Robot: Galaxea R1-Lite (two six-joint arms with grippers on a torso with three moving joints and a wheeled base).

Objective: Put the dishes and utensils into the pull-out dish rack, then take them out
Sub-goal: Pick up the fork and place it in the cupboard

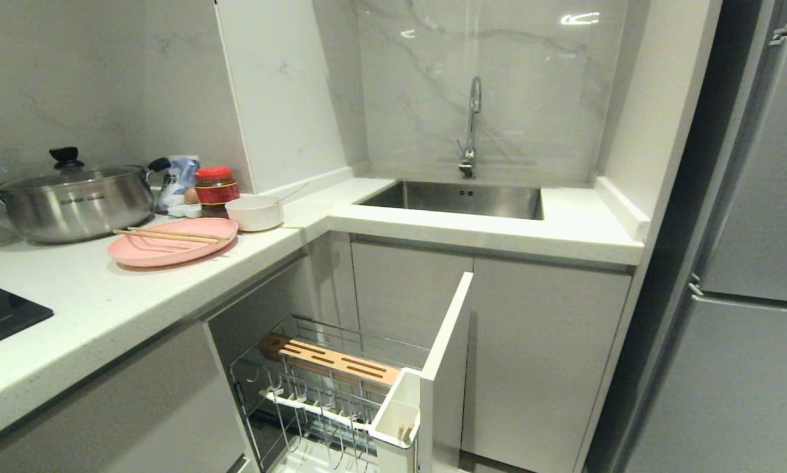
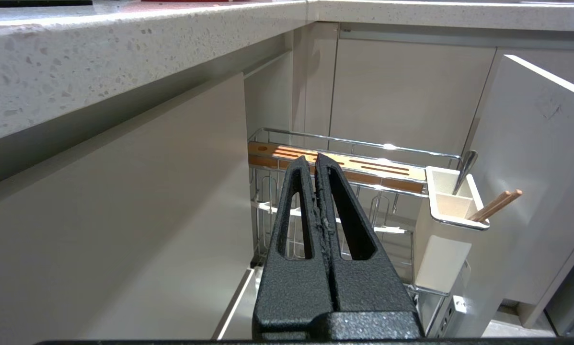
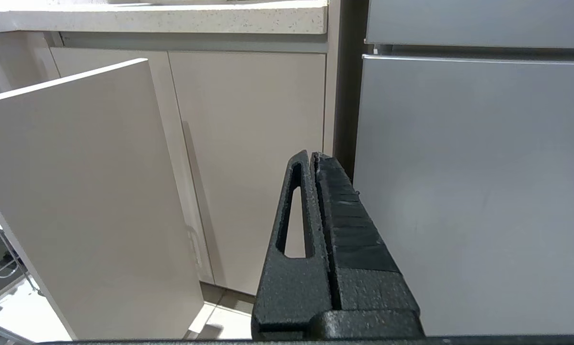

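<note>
The pink plate (image 1: 172, 242) lies on the counter with wooden chopsticks (image 1: 167, 234) across it. Beside it is the white bowl (image 1: 254, 213) with a thin utensil handle (image 1: 293, 192) sticking out. Below, the pull-out dish rack (image 1: 314, 387) stands drawn out. Its wire slots are empty. Its cutlery box (image 2: 452, 206) holds another pair of chopsticks (image 2: 495, 205) and a metal utensil (image 2: 464, 167). My left gripper (image 2: 314, 158) is shut and empty, low in front of the rack. My right gripper (image 3: 312, 155) is shut and empty before the cabinet doors. Neither arm shows in the head view.
A steel pot (image 1: 71, 197) with a glass lid, a red-lidded jar (image 1: 215, 189) and packets stand behind the plate. The sink (image 1: 459, 199) is at the back, the grey fridge (image 1: 748, 263) on the right. The rack's white front panel (image 1: 447, 368) juts into the floor space.
</note>
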